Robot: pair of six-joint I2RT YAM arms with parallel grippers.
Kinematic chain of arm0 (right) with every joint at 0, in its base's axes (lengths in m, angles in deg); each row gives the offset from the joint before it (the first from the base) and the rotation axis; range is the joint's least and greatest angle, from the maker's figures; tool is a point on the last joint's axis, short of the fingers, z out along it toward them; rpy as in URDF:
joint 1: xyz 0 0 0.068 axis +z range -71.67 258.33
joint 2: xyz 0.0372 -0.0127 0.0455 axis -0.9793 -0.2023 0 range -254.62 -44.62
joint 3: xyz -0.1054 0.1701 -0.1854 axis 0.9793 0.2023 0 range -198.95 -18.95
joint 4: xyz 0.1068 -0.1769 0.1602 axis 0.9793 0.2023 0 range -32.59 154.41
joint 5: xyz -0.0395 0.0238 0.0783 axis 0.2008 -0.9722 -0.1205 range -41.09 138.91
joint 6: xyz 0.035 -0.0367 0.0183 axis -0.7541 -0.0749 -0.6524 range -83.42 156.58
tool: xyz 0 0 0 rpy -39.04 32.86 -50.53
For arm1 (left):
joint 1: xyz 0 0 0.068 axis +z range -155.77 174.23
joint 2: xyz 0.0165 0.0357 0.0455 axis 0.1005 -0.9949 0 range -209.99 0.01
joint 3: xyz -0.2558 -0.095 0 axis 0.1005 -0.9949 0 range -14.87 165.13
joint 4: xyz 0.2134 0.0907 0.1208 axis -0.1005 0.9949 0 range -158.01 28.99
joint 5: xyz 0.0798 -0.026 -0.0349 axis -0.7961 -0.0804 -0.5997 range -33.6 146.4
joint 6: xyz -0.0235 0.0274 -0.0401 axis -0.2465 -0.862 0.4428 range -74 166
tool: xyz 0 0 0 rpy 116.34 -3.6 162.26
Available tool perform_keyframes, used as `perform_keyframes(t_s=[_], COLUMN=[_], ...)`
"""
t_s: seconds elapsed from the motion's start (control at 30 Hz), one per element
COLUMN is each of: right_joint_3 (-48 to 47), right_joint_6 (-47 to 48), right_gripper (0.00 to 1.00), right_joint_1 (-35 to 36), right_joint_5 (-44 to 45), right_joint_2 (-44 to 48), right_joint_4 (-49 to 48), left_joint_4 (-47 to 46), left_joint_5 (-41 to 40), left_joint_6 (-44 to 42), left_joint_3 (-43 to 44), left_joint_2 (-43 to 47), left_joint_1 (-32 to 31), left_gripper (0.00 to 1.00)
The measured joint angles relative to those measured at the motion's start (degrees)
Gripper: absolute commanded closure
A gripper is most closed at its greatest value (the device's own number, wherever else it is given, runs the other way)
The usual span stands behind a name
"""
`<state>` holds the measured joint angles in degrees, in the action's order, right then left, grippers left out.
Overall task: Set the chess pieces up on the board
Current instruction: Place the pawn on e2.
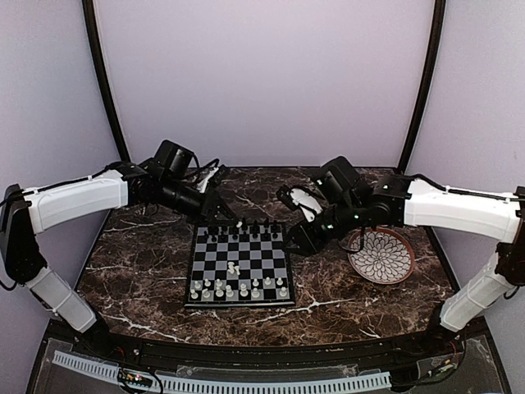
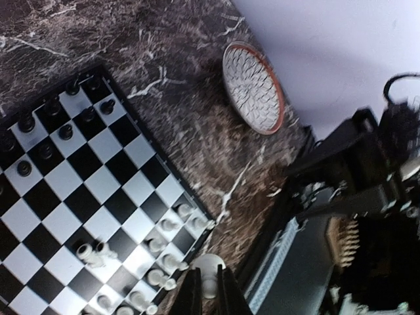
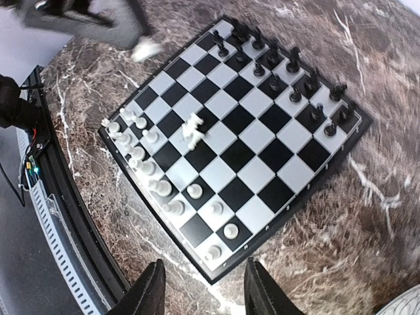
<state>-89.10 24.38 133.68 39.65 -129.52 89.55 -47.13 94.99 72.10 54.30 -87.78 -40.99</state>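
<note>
Marble table [image 1: 139,271]: board [image 1: 261,256] in the centre; plate [image 1: 381,256] to its right, apart.
Board: black pieces [image 1: 246,232] on far rows, white pieces [image 1: 238,289] on near rows, two stray white pieces [image 1: 235,268] mid-board.
Left wrist view only: left gripper [image 2: 209,295] clenched on cream piece [image 2: 209,268], by board's edge.
Right wrist view only: right gripper [image 3: 205,289] released, fingers part open, above board corner.
Arms: both angled inward toward the board's far side.

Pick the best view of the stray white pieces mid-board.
Right wrist: the white pieces sit sharp and unblocked near frame centre. Top external shows them tiny; left wrist shows them blurred, low left.
</note>
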Motion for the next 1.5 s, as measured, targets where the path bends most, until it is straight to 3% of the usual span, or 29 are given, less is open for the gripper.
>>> perform_keyframes(t_s=[0.23, 0.5, 1.5], right_joint_3=[7.9, 7.9, 7.9], right_joint_6=[-10.1, -13.9, -14.0], right_gripper=[0.57, 0.56, 0.53], right_joint_1=[0.2, 1.0, 1.0], right_joint_5=[3.5, 8.3, 9.1], right_joint_2=[1.2, 1.2, 1.2], right_joint_4=[-3.8, -4.0, -3.8], left_joint_4=[13.6, 17.7, 18.0], left_joint_5=[-15.3, -24.4, -24.7], left_joint_6=[-13.2, -19.6, -22.7], left_joint_3=[2.1, 5.7, 8.6], left_joint_2=[0.9, -6.6, -20.4], left_joint_1=[-7.8, -13.5, -15.9], left_gripper=[0.94, 0.94, 0.92])
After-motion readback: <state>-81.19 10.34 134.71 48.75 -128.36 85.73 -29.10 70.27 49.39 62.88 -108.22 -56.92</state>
